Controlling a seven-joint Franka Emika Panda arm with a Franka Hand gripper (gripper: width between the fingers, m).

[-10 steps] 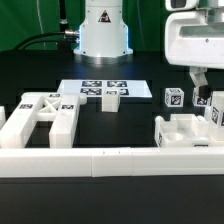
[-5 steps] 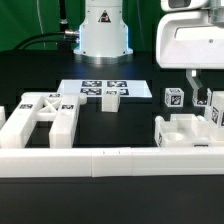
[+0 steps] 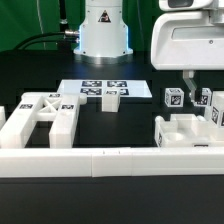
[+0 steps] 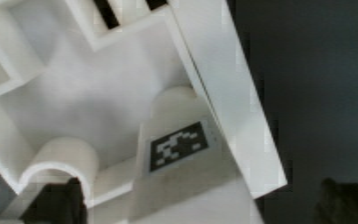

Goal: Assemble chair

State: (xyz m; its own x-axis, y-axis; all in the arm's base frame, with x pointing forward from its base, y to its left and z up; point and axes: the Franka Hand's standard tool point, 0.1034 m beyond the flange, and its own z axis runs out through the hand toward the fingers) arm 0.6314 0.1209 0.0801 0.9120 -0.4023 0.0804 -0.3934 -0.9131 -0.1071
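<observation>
The chair's glossy white parts lie spread on the black table. A cross-braced frame [image 3: 40,115] sits at the exterior view's left. A walled panel [image 3: 186,130] sits at the right, with two small tagged legs [image 3: 173,98] behind it. A small tagged block [image 3: 111,98] rests just in front of the marker board [image 3: 95,88]. My gripper [image 3: 198,88] hangs above the right panel and the legs, jaws apart and holding nothing. The wrist view looks close down on a white part [image 4: 247,110] with a tag [image 4: 179,145] and round pegs [image 4: 62,156]; my gripper [image 4: 194,215] has dark fingers [image 4: 44,204] at either side.
A long low white rail [image 3: 110,161] runs along the table's front. The robot's white base [image 3: 103,30] stands at the back centre with cables to its left.
My gripper has turned in place, above the right panel. The parts have not moved.
</observation>
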